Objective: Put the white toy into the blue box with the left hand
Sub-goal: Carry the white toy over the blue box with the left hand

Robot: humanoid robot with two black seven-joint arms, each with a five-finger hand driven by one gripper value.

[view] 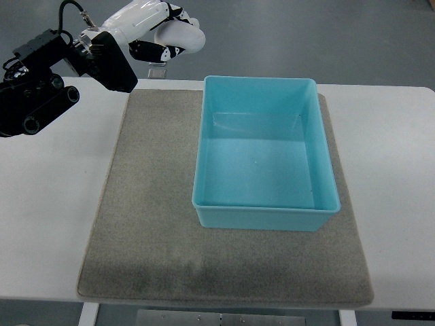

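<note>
Top view: left hand [166, 37] up-left of blue box [262, 153], beyond its far-left corner, fingers curled around white toy [185, 37]; box lying down-right, empty, long axis near-to-far.

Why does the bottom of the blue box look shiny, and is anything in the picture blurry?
In the top view, the blue box has pale streaks of glare on its smooth floor, from light above; the grey mat looks dull, with a darker patch near its front edge; the left hand at the top is sharp enough, though its white shell is brightly lit, so fine details wash out.
</note>
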